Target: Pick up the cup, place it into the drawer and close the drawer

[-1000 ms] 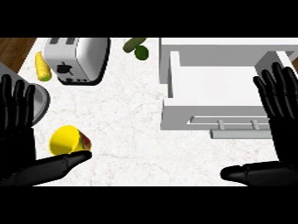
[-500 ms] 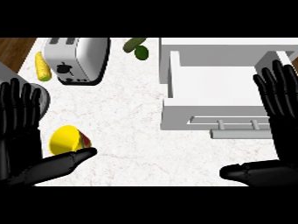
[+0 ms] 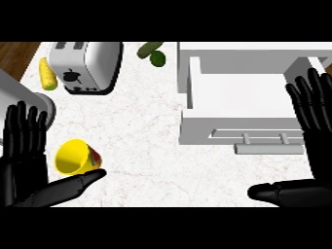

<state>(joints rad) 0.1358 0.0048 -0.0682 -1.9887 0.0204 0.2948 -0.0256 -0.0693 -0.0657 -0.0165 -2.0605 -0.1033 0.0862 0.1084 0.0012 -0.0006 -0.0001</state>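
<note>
Left hand (image 3: 25,160) was spread open beside the upright yellow cup (image 3: 77,156), holding nothing; a misjudged close might knock it over.

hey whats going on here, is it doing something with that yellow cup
The robot's left hand is open right beside the yellow cup, which stands upright on the counter, thumb just under it but fingers not closed on it. The right hand is open at the right, over the edge of the white drawer, which stands open with nothing visible in it. Nothing is held. A toaster sits at the back.
</note>
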